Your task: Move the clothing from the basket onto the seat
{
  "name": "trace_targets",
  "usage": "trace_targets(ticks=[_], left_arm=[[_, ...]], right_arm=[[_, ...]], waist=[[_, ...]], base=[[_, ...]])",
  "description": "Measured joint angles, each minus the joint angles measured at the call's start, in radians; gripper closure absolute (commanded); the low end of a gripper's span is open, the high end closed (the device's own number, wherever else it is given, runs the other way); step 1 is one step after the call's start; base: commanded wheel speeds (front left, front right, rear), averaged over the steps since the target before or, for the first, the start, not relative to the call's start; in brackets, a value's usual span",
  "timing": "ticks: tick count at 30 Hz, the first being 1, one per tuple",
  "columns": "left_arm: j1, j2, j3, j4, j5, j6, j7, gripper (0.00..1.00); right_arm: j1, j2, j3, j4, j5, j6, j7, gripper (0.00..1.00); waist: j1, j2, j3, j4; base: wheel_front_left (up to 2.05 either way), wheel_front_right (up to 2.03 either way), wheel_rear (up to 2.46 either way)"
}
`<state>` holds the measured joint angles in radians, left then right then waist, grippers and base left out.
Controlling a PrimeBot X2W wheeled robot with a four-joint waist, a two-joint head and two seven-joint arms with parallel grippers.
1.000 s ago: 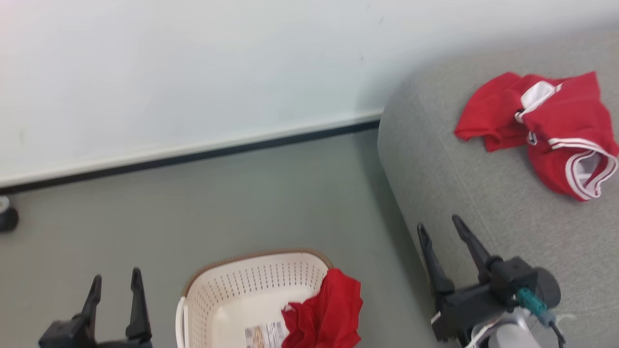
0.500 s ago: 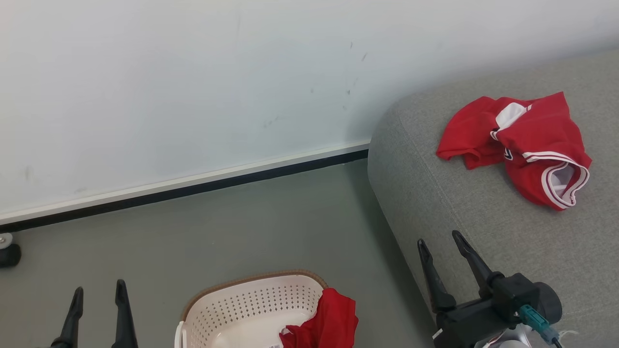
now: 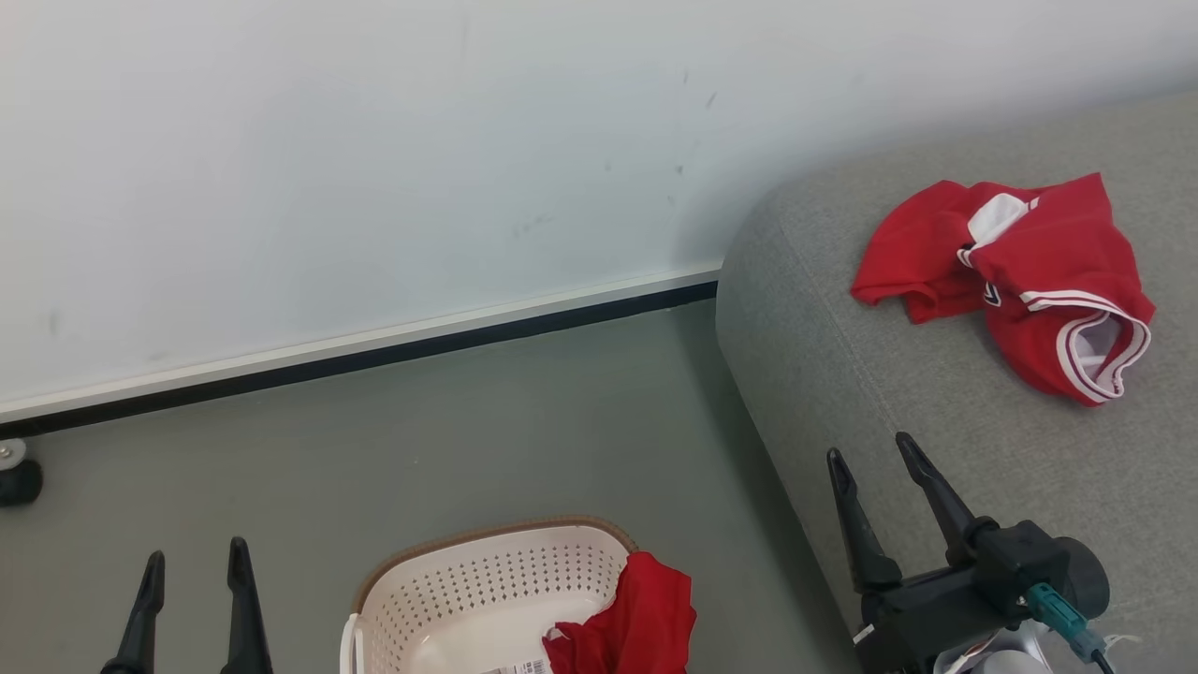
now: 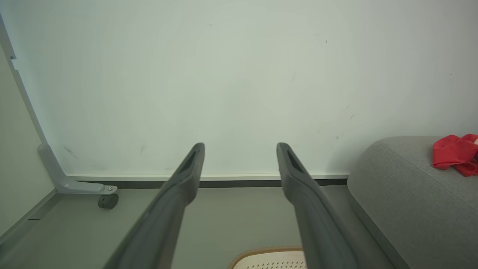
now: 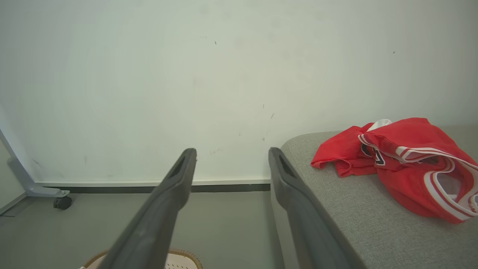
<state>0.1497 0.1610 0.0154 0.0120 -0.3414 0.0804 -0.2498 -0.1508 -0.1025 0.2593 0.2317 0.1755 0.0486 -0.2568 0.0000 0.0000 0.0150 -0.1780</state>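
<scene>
A red garment with white trim (image 3: 1015,281) lies crumpled on the grey seat (image 3: 898,402) at the right; the right wrist view has the garment (image 5: 403,168) and the left wrist view its edge (image 4: 455,154). The cream basket (image 3: 487,590) with a brown rim stands on the floor at the bottom centre. Another red garment (image 3: 632,622) hangs over its right side. My left gripper (image 3: 192,562) is open and empty, left of the basket. My right gripper (image 3: 870,454) is open and empty over the seat's near left edge, well short of the garment there.
A white wall with a dark skirting strip (image 3: 374,351) runs behind the grey floor (image 3: 421,440). A black castor wheel (image 3: 17,477) of a grey frame (image 4: 59,175) sits at the far left by the wall.
The whole head view has shifted, so the camera moved: basket and left gripper now sit lower, the seat garment lower in frame. Both grippers stay open and empty.
</scene>
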Motion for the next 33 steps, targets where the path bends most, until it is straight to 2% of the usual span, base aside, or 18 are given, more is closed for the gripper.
trace_targets(ticks=[16,29,33], left_arm=[[-0.004,-0.004,-0.016,-0.004,0.026,-0.002,0.0,0.0],[-0.003,-0.004,-0.007,-0.019,0.028,-0.003,0.0,0.0],[-0.004,-0.003,-0.031,-0.021,0.035,-0.017,0.0,0.0]], right_arm=[[-0.004,-0.01,-0.007,-0.019,0.001,0.0,0.0,0.0],[-0.005,-0.009,-0.002,-0.027,0.001,0.0,0.0,0.0],[-0.005,-0.011,-0.011,-0.044,0.002,0.0,0.0,0.0]], waist=[[0.0,0.0,0.016,0.062],[0.0,0.0,0.036,0.063],[0.0,0.0,0.059,0.061]], base=[[0.0,0.0,0.0],[0.0,0.0,0.0],[0.0,0.0,0.0]])
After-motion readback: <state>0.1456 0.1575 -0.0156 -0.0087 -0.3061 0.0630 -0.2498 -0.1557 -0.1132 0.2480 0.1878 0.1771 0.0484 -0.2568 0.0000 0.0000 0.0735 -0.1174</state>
